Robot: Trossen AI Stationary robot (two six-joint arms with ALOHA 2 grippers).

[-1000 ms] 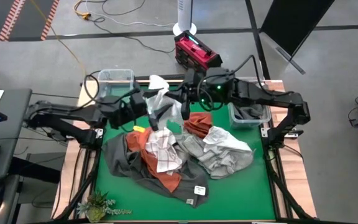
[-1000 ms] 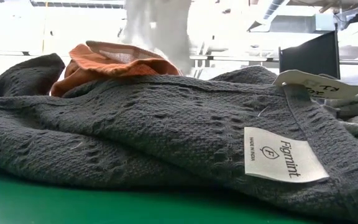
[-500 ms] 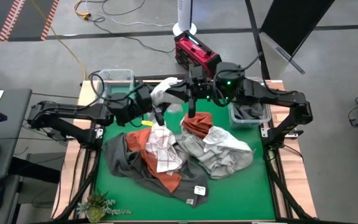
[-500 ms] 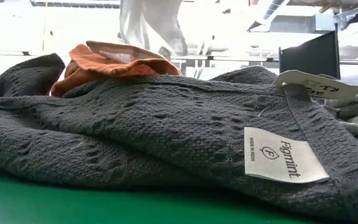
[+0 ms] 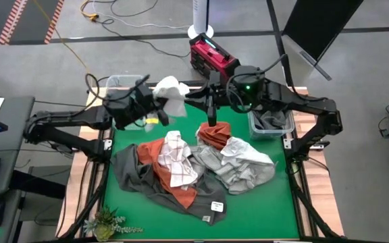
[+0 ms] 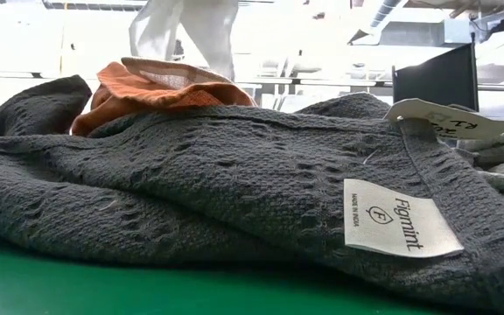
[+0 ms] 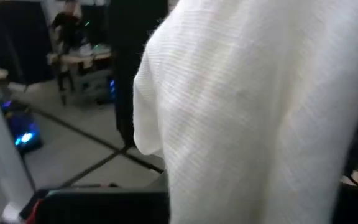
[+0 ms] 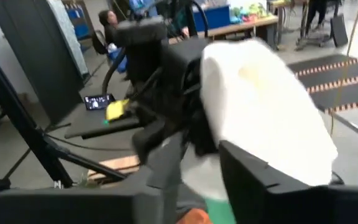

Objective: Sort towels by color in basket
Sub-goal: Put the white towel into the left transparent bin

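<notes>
The left gripper (image 5: 155, 106) is clamped on a white towel (image 5: 170, 92), lifted above the surface's (image 5: 248, 202) far-left edge. The right gripper (image 5: 211, 113) hangs open beside it, empty.

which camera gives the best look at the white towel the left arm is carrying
The high view: it shows the whole white towel bunched at the left end effector, held above the table's far left side near the clear bin. The low view catches only its hanging part, the left wrist view a featureless close-up, and the right wrist view one rounded side.
</notes>
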